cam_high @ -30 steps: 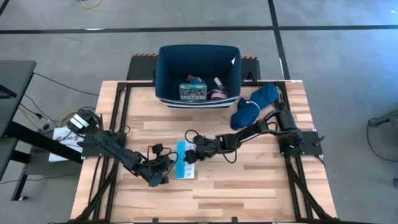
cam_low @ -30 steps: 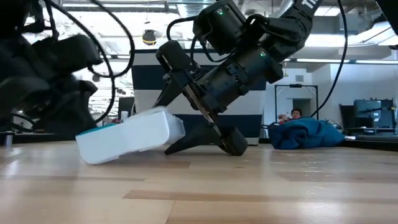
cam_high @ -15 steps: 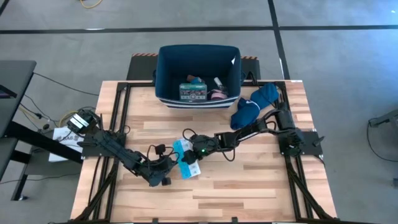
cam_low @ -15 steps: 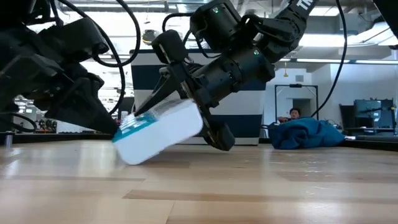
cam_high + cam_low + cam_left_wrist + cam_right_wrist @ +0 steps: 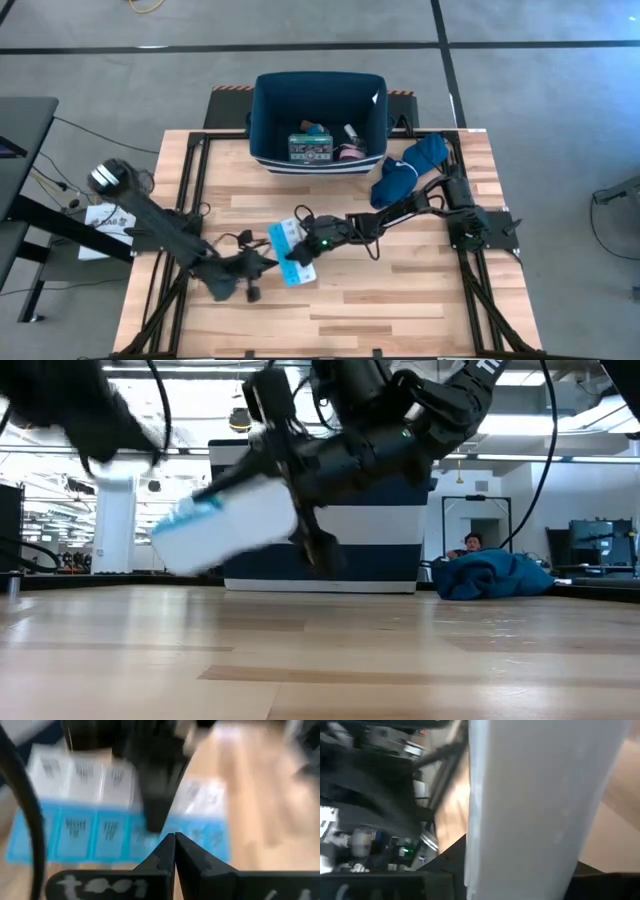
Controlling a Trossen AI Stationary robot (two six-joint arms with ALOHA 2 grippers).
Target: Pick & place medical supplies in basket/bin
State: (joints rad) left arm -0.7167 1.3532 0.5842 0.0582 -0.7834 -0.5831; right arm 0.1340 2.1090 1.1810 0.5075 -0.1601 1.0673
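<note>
The big dark navy plastic tub (image 5: 319, 120) sits at the far side of my wooden table (image 5: 400, 290), with a few small supplies inside. My right gripper (image 5: 303, 247) squeezes the long light blue pill organizer (image 5: 290, 252) and holds it up off the table, near the middle. My left gripper (image 5: 262, 264), fingers pressed together and holding nothing, is just left of it.

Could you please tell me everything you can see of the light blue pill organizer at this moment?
The light blue pill organizer is a long, flat case that looks like plastic, with a row of pale lids bearing small dark print above a bright blue strip. The right gripper is clamped on it and holds it tilted, clear of the wooden table, its blue end lower, in front of the navy bin. Only the right gripper visibly touches it; the left gripper is shut, just beside it.
</note>
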